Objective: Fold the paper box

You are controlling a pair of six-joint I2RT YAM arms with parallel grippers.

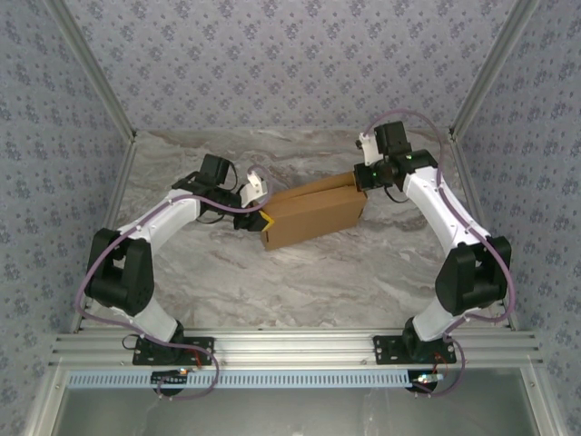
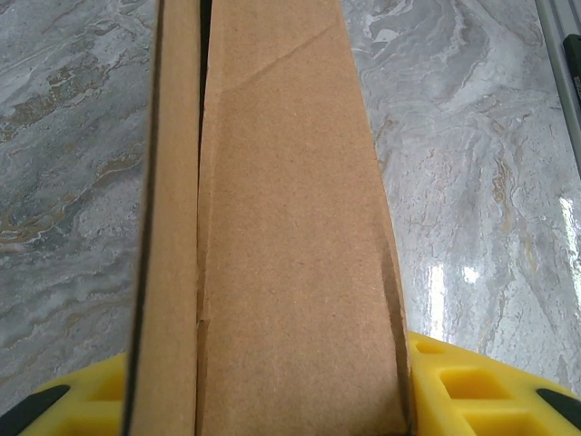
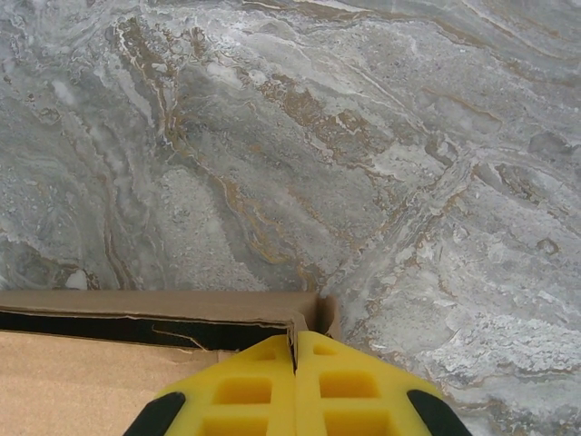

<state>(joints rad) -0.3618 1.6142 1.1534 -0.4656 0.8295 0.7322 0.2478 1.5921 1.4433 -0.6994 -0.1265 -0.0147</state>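
Note:
The paper box (image 1: 313, 213) is a small brown cardboard box lying mid-table, its long axis running left to right. My left gripper (image 1: 261, 221) holds its left end. In the left wrist view the box (image 2: 290, 227) fills the space between my yellow fingers (image 2: 481, 391), which press on both of its sides, and a dark slit runs along its top. My right gripper (image 1: 363, 175) is at the box's far right corner. There its yellow fingers (image 3: 363, 391) are shut on a thin cardboard wall edge (image 3: 313, 318), beside a dark gap under the top panel.
The marble tabletop (image 1: 300, 291) has free room in front of the box and behind it. A metal frame rail (image 1: 290, 347) runs along the near edge. Patterned walls with slanted metal posts (image 1: 477, 86) close in the sides and back.

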